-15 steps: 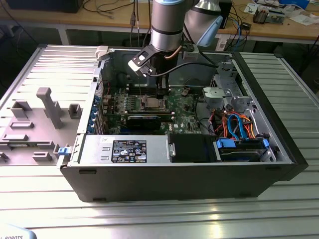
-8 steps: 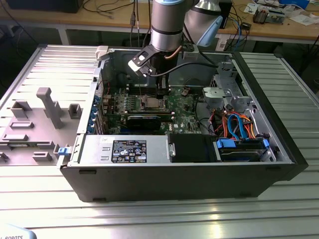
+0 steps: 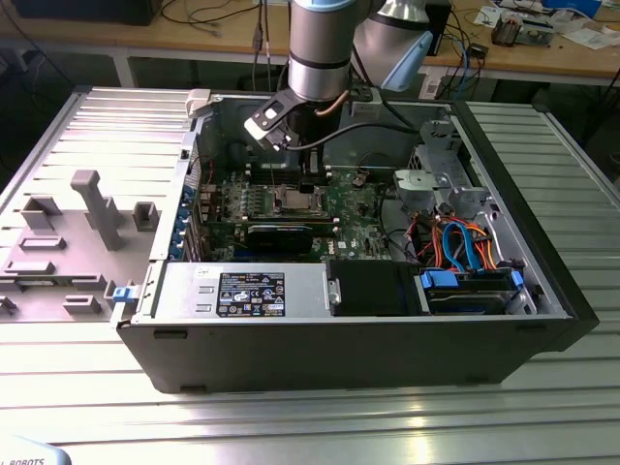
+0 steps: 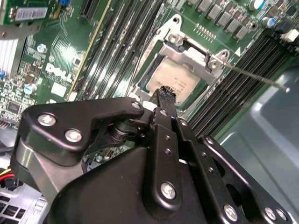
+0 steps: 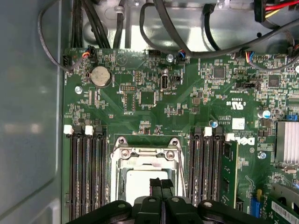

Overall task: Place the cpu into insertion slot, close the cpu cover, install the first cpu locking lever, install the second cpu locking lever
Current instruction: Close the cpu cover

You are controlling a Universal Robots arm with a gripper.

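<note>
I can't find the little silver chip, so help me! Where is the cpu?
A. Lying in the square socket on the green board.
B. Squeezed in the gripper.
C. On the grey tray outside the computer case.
A: in the second wrist view the cpu lies flat in the insertion slot, framed by the silver cpu cover.

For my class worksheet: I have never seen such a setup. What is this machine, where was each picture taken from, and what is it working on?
It is a robot arm reaching into an open computer case on a metal table. The exterior view looks from outside; both wrist views ride on the arm, behind its black gripper. The gripper is shut, apparently empty, just above the cpu, which lies on the green board, framed by the cpu cover.
</note>
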